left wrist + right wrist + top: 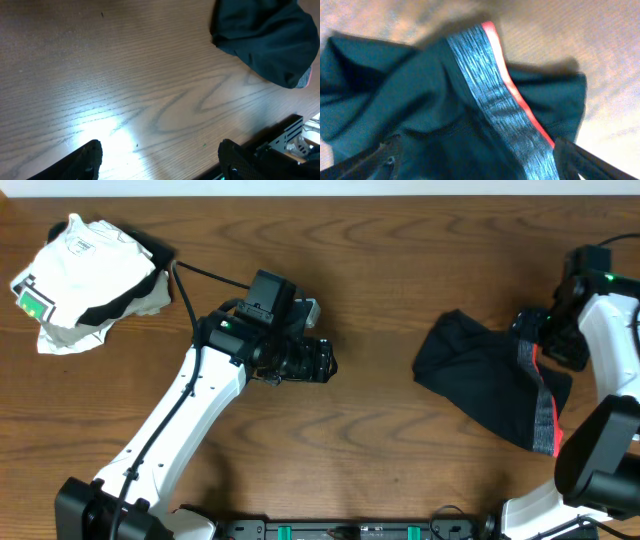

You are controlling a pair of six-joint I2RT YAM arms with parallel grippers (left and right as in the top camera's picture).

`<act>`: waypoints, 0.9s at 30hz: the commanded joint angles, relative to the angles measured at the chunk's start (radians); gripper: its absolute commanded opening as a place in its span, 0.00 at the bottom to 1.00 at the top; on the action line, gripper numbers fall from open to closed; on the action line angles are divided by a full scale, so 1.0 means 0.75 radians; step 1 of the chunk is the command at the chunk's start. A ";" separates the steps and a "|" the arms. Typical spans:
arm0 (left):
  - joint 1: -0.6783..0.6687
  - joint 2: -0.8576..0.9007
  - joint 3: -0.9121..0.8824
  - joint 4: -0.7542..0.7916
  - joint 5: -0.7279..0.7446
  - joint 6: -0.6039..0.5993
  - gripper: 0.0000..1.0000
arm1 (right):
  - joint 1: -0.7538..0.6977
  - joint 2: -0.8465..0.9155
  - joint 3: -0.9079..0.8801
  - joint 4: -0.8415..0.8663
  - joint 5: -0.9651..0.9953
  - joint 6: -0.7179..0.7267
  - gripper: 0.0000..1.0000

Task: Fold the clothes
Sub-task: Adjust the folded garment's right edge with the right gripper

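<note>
Soft black fabric shorts (pixel 480 375) with a grey waistband (pixel 542 410) edged in red-orange lie crumpled at 3 o'clock on the brown wood-grain table (pixel 380 260). The waistband runs along the shorts' 4 o'clock side and the black body bunches out toward 9 o'clock.

The right gripper (pixel 477 144) hangs over the shorts with its 2 fingers (pixel 375 160) spread wide. In the right wrist view the waistband crosses the gap between them, and the jaws clamp nothing (whether the tips touch the cloth, cannot tell).

The left gripper (pixel 160 147) sits near the table's centre, well apart from the shorts. Its 2 fingers (pixel 85 160) are spread over bare wood with nothing between them. From its wrist camera the shorts show at 1 o'clock.

A white crumpled garment (pixel 85 280) with a green tag (pixel 35 303) lies at 10 o'clock on the table, with a strip of black cloth showing along its lower edge. It is far from both grippers.
</note>
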 commanded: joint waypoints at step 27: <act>-0.001 -0.002 0.023 0.002 0.008 0.046 0.76 | -0.201 0.411 -0.005 0.185 -0.353 -0.421 0.83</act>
